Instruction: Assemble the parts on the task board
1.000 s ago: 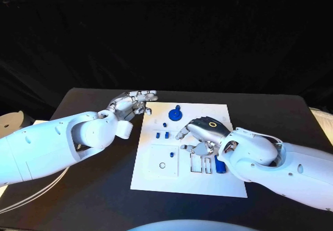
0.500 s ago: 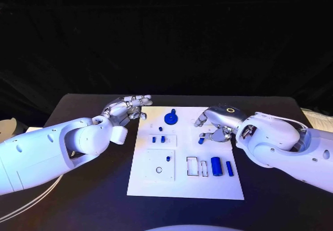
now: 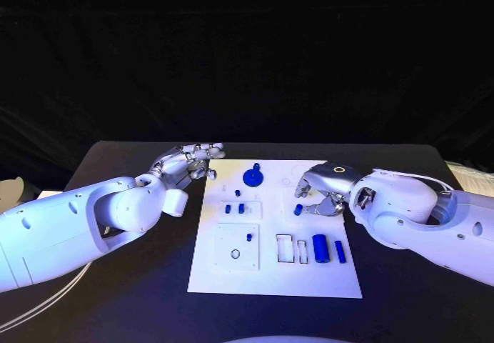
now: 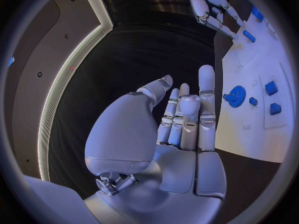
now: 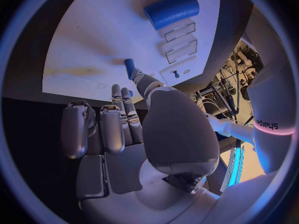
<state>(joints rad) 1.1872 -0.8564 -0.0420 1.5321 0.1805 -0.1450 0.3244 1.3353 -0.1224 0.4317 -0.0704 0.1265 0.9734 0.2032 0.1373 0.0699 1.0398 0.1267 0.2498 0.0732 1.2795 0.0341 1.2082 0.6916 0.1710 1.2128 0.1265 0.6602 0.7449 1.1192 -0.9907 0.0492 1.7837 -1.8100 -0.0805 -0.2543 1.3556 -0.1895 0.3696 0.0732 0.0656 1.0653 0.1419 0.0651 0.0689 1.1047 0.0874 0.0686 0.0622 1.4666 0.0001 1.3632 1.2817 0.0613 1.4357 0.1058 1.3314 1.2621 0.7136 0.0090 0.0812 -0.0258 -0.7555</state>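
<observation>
The flat white task board point(image 3: 276, 275) lies in the middle of the black table point(image 3: 412, 271). The right hand point(image 3: 321, 187) hovers over the board's right half, near a small blue peg point(image 3: 298, 210) but not holding it; the right wrist view shows that peg point(image 5: 129, 67) by its thumb tip, standing on the white surface. The left hand point(image 3: 189, 161) sits at the board's far left corner with fingers apart, holding nothing. On the board rest a round blue gear-like disc point(image 3: 253, 174) near the far edge, 2 small blue blocks point(image 3: 235, 208) left of centre, and a thick blue cylinder point(image 3: 320, 247) beside a slimmer blue bar point(image 3: 340, 251).
</observation>
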